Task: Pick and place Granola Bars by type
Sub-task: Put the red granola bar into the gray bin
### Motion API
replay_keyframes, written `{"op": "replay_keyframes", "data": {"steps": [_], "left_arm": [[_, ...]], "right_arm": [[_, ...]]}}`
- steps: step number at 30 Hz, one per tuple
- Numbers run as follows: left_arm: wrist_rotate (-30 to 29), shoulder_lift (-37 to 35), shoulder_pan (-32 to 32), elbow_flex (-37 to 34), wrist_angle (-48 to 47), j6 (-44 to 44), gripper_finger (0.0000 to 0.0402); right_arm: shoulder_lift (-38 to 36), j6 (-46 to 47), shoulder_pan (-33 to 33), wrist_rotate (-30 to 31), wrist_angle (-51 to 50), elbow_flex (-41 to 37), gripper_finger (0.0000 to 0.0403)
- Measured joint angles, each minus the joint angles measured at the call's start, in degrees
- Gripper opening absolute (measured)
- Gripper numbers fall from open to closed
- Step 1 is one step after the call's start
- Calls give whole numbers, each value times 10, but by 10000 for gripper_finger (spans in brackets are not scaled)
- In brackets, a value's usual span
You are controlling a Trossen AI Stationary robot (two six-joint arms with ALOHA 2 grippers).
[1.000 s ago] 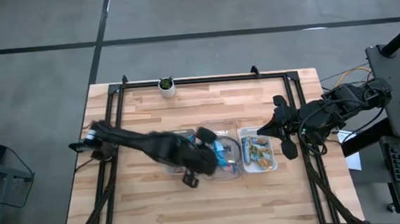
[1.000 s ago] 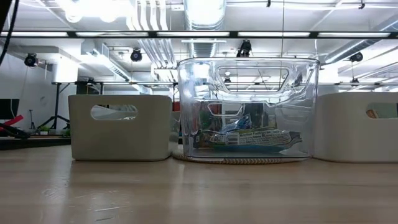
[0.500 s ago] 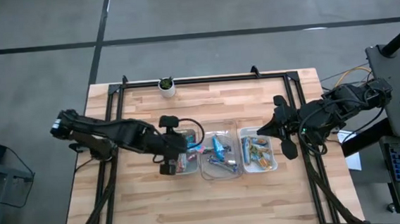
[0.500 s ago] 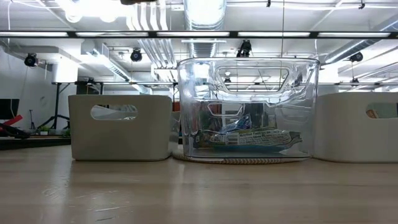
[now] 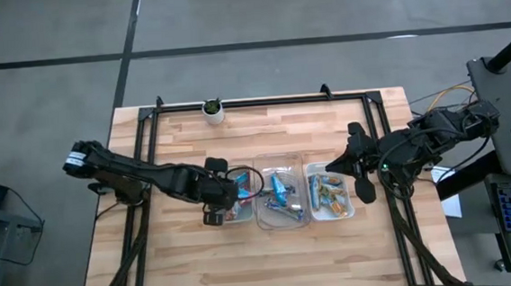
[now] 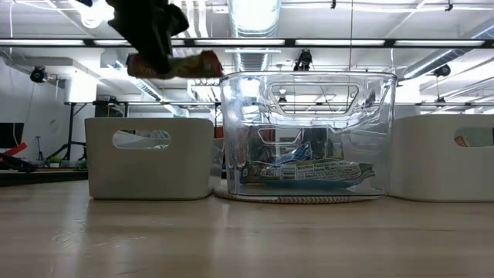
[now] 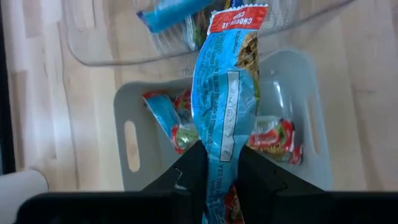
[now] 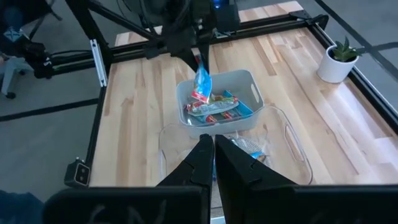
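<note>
Granola bar held above the grey tray.
A blue granola bar (image 7: 225, 106) is pinched by the left hand (image 7: 221, 168) directly over the grey tray (image 7: 127, 112), left of the clear tray (image 5: 283, 220). The right hand (image 8: 214, 149), fingers pressed together, is parked right of the clear tray.

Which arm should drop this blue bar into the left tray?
Left. The left gripper already grips the blue bar right over the left tray; the right gripper waits shut, empty, beyond the right tray.
</note>
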Motion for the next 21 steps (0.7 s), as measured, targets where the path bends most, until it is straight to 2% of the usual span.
{"op": "replay_keyframes", "data": {"steps": [21], "left_arm": [[0, 1, 27, -21, 21, -14, 57]], "right_arm": [[14, 12, 0, 1, -2, 0, 9]]}}
